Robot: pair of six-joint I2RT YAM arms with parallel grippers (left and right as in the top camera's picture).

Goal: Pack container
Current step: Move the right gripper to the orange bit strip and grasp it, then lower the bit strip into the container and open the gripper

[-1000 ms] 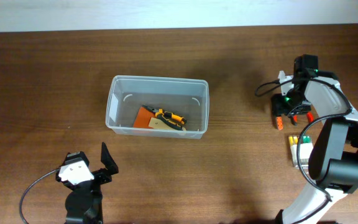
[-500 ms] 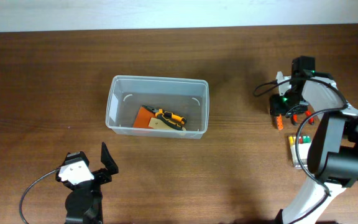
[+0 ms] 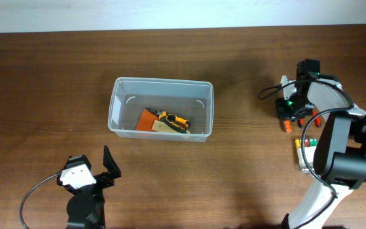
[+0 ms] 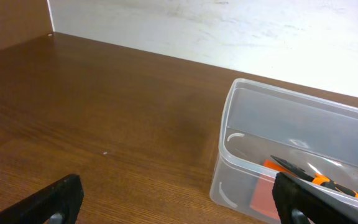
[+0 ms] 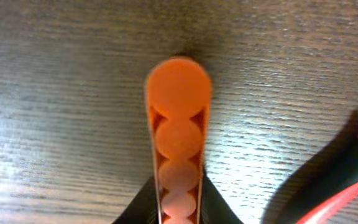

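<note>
The container (image 3: 161, 81) is a clear plastic tub left of the table's middle. It holds black-and-orange pliers (image 3: 174, 119) and a flat orange piece (image 3: 147, 119). It also shows in the left wrist view (image 4: 291, 94). My left gripper (image 3: 110, 166) is open and empty near the front edge, well short of the tub (image 4: 179, 210). My right gripper (image 3: 287, 118) is at the far right, down at the table, shut on a narrow orange tool (image 5: 179, 130) with round bumps (image 3: 286, 126).
A red-and-black handled tool (image 5: 347, 180) lies just right of the orange tool (image 3: 314, 117). A small white case with coloured bits (image 3: 304, 154) sits in front of them. The right arm's cable loops to the left of its wrist (image 3: 269, 91).
The right wrist has shifted slightly left above the orange tool. The left arm and the container have not moved.
</note>
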